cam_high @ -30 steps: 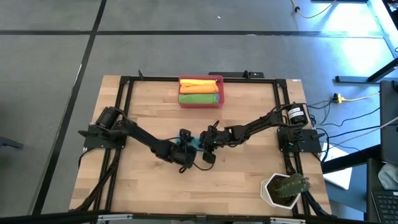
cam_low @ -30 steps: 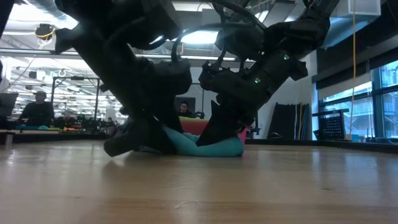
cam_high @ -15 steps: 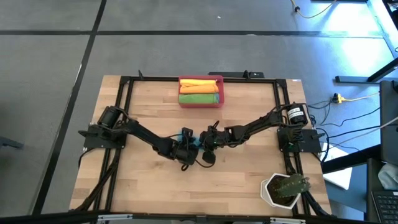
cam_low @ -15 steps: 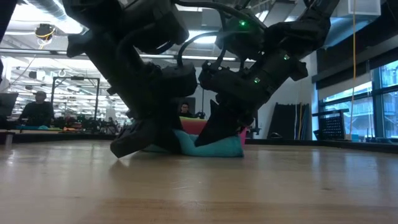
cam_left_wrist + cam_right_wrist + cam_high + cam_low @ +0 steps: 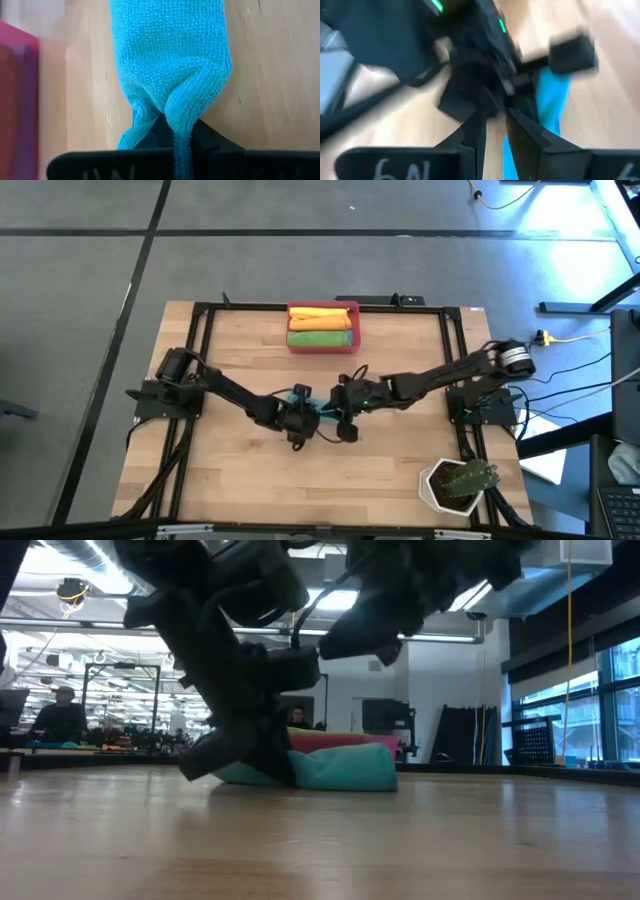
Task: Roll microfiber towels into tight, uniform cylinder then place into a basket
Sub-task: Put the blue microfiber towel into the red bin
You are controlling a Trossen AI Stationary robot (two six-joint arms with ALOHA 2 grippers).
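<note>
Wooden table, with the red-pink basket at its far edge already holding 3 rolled towels, 1 yellow, 1 orange and 1 green. Nearer than the basket, at mid-table, a teal towel rolled and lying flat. Left gripper pressed together, pinching a fold at the roll's end. Right gripper lifted just above the roll, fingers slightly apart, holding nothing. Probably the pick-up step; next, lifting the roll without loosening it and carrying it to the basket.

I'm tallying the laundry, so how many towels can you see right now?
4: a yellow towel, an orange towel and a green towel rolled in the basket, and a teal towel mid-table, pinched by the left tool. Others may be hidden.
</note>
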